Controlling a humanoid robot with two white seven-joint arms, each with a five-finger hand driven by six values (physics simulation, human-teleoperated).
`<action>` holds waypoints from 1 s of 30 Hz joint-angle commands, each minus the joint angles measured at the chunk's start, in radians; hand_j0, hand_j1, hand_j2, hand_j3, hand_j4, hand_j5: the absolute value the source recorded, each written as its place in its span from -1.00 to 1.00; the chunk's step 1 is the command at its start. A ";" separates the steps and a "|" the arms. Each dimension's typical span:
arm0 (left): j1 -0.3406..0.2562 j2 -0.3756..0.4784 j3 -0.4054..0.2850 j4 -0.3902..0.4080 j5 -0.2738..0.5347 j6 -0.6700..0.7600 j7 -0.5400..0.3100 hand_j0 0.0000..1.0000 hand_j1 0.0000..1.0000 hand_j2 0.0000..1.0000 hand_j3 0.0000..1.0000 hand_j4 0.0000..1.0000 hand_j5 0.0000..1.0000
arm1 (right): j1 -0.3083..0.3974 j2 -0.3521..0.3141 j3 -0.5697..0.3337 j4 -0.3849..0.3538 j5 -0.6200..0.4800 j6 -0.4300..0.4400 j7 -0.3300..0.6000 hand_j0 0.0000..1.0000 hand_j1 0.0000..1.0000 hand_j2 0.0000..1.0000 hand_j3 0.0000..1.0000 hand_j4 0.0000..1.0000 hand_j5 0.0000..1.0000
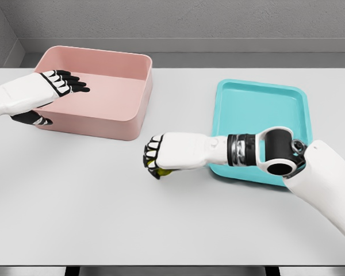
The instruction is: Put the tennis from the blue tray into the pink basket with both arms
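Left hand [62, 84]: fingers spread flat, holding nothing; it hovers over the near left corner of the pink basket, thumb side low against the outer wall.
Pink basket [103, 119]: stands at the table's rear left, open side up; you can see nothing inside it.
Table [92, 213]: grey top, bare between basket and tray.
Right hand [156, 157]: fingers curled tight around the tennis ball, held above the table between basket and tray, nearer the basket.
Tennis ball [163, 171]: only a sliver of yellow-green shows under the curled fingers; it is out of the tray and not yet in the basket.
Blue tray [299, 100]: at the right, shallow rim; the right forearm crosses its near edge. The visible floor holds nothing.
Handling, as you should judge it: light, springy, felt-covered, so not slippery and not fragile. It will roll if set down, and bounce if dropped from high.
Where to hold: wrap around the widest girth, fingers below the middle, as now appears.
Next move, judged: bring it over to the left hand or the basket, and release low.
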 commanded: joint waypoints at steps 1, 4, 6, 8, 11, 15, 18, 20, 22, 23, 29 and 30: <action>0.000 0.001 0.001 -0.002 0.006 0.001 0.001 1.00 1.00 1.00 1.00 1.00 1.00 | 0.000 0.029 0.008 0.056 0.004 0.004 -0.003 -0.24 -0.24 -0.24 -0.24 -0.24 -0.24; 0.000 0.002 0.001 -0.002 0.006 0.001 0.001 1.00 1.00 1.00 1.00 1.00 1.00 | -0.002 0.049 0.026 0.097 0.021 0.004 -0.004 -0.24 -0.24 -0.24 -0.24 -0.24 -0.24; 0.002 0.002 0.001 -0.002 0.006 0.001 0.001 1.00 1.00 1.00 1.00 1.00 1.00 | 0.002 0.050 0.029 0.103 0.023 0.004 -0.004 -0.24 -0.24 -0.24 -0.24 -0.24 -0.24; 0.005 0.009 0.001 -0.003 0.006 0.001 0.001 1.00 1.00 1.00 1.00 1.00 1.00 | 0.003 0.056 0.051 0.112 0.034 0.004 -0.004 -0.24 -0.24 -0.24 -0.24 -0.24 -0.24; 0.006 0.009 -0.001 -0.002 0.006 0.001 0.001 1.00 1.00 1.00 1.00 1.00 1.00 | 0.003 0.058 0.052 0.111 0.035 0.004 -0.004 -0.24 -0.24 -0.24 -0.24 -0.24 -0.24; 0.006 0.009 0.001 -0.006 0.006 0.001 0.001 1.00 1.00 1.00 1.00 1.00 1.00 | 0.003 0.070 0.054 0.111 0.035 0.004 -0.003 -0.23 -0.23 -0.23 -0.23 -0.23 -0.23; 0.006 0.009 0.001 -0.011 0.006 0.001 0.001 1.00 1.00 1.00 1.00 1.00 1.00 | 0.005 0.070 0.054 0.112 0.035 0.004 -0.003 -0.22 -0.22 -0.22 -0.22 -0.22 -0.22; 0.006 0.010 0.001 -0.011 0.006 0.001 0.001 1.00 1.00 1.00 1.00 1.00 1.00 | 0.005 0.070 0.055 0.112 0.035 0.004 -0.003 -0.22 -0.22 -0.22 -0.22 -0.22 -0.22; 0.006 0.010 0.001 -0.013 0.006 0.001 0.001 1.00 1.00 1.00 1.00 1.00 1.00 | 0.006 0.070 0.055 0.112 0.035 0.004 -0.003 -0.10 -0.10 -0.10 -0.10 -0.10 -0.10; 0.006 0.010 0.001 -0.013 0.006 0.001 0.001 1.00 1.00 1.00 1.00 1.00 1.00 | 0.008 0.069 0.054 0.115 0.034 0.004 -0.003 0.19 0.19 0.19 0.19 0.19 0.19; 0.006 0.012 -0.001 -0.011 0.006 0.001 0.001 1.00 1.00 1.00 1.00 1.00 1.00 | 0.014 0.069 0.042 0.134 0.035 0.004 -0.004 0.97 0.97 0.97 0.97 0.97 0.97; 0.006 0.012 -0.001 -0.011 0.006 0.001 0.001 1.00 1.00 1.00 1.00 1.00 1.00 | 0.014 0.069 0.042 0.134 0.035 0.004 -0.004 0.97 0.97 0.97 0.97 0.97 0.97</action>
